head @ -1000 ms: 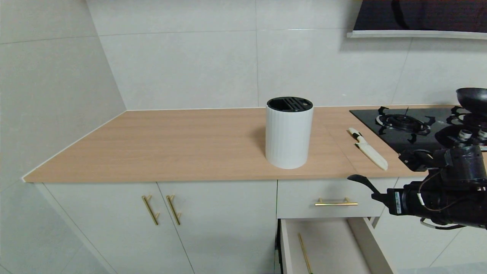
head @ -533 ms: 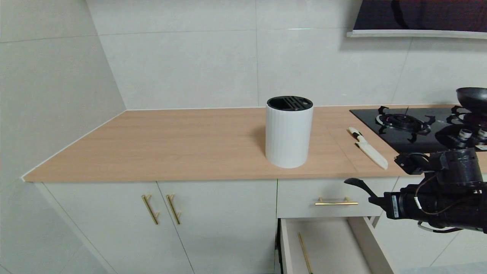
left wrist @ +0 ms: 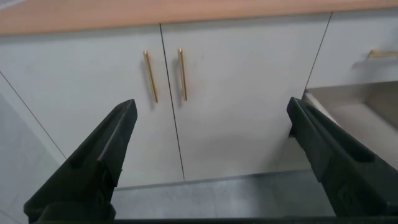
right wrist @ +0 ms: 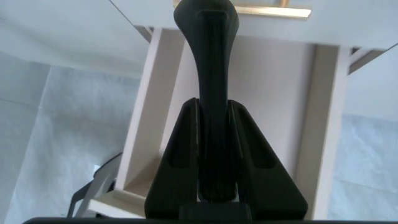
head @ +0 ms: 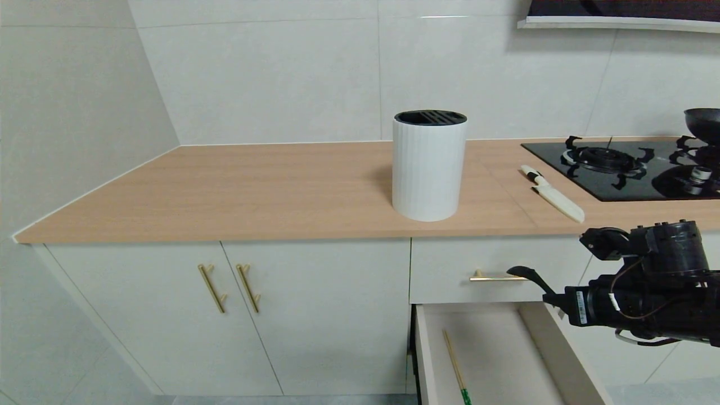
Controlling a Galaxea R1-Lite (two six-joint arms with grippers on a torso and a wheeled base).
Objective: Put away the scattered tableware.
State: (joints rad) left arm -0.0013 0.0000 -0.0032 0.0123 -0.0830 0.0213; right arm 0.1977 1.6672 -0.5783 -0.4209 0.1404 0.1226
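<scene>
My right gripper (head: pixel 554 295) is shut on a black utensil (head: pixel 527 274) whose curved, rounded end sticks out past the fingers. It hangs in front of the cabinet, level with the upper drawer's gold handle (head: pixel 498 277) and above the open drawer (head: pixel 537 332). In the right wrist view the gripper (right wrist: pixel 212 106) clamps the black utensil (right wrist: pixel 207 37) over the drawer's pale inside. A cream-bladed knife (head: pixel 554 194) lies on the wooden counter (head: pixel 253 191), right of a white ribbed holder (head: pixel 428 166) with a black slotted top. My left gripper (left wrist: pixel 211 109) is open and faces the cabinet doors.
A pair of chopsticks (head: pixel 454 368) lies in the open drawer. A black gas hob (head: pixel 619 169) with a dark pan (head: pixel 703 121) sits at the counter's right end. Two cabinet doors with gold handles (head: pixel 228 287) are below the counter on the left.
The head camera has shifted, so the counter sits higher in the picture. My right gripper with the black utensil has barely moved.
</scene>
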